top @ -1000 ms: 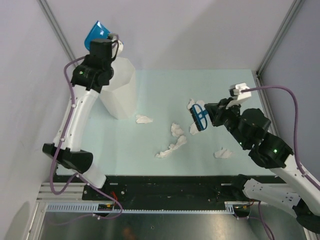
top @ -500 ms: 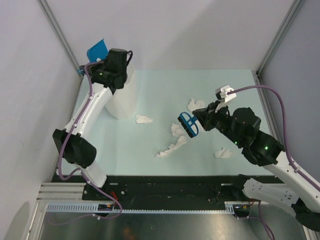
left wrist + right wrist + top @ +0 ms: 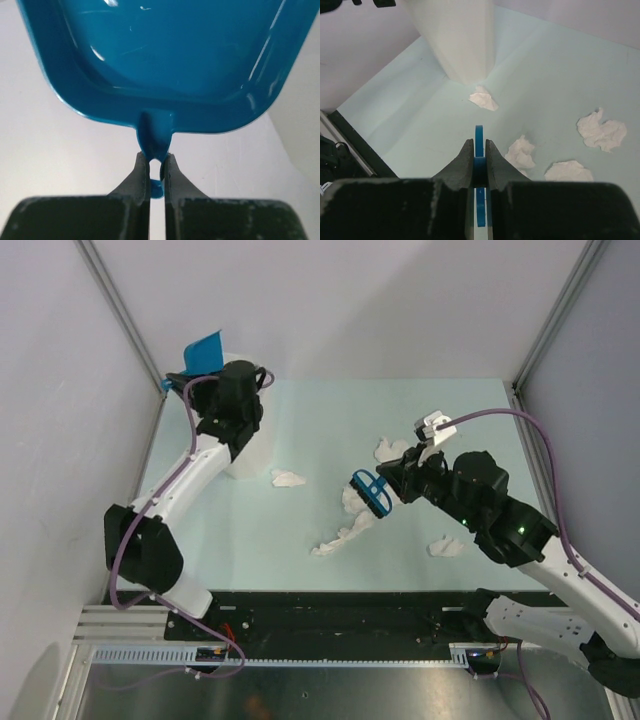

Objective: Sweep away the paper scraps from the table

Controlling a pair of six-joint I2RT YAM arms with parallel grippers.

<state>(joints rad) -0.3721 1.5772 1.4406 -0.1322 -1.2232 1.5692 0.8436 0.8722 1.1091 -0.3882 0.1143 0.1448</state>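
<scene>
Several white paper scraps lie on the mint-green table [image 3: 310, 420]: one [image 3: 288, 479] near the bin, one [image 3: 385, 449] further back, a cluster [image 3: 345, 530] in the middle and one [image 3: 445, 546] at the right. My left gripper [image 3: 156, 160] is shut on the handle of a blue dustpan [image 3: 205, 352], held high over the back left corner. My right gripper [image 3: 479, 150] is shut on a blue brush [image 3: 370, 492], which hangs high above the middle scraps. In the right wrist view, scraps [image 3: 520, 152] lie right of the brush handle [image 3: 479, 135].
A tall white faceted bin [image 3: 250, 445] stands at the back left, partly hidden by my left arm; it also fills the top of the right wrist view as the bin [image 3: 462, 35]. Grey walls close the table's back and sides, and a black rail [image 3: 330, 610] runs along the front.
My right gripper has carried the brush leftward to the middle scraps. My left arm has turned, and the dustpan has come down a little at the back left.
</scene>
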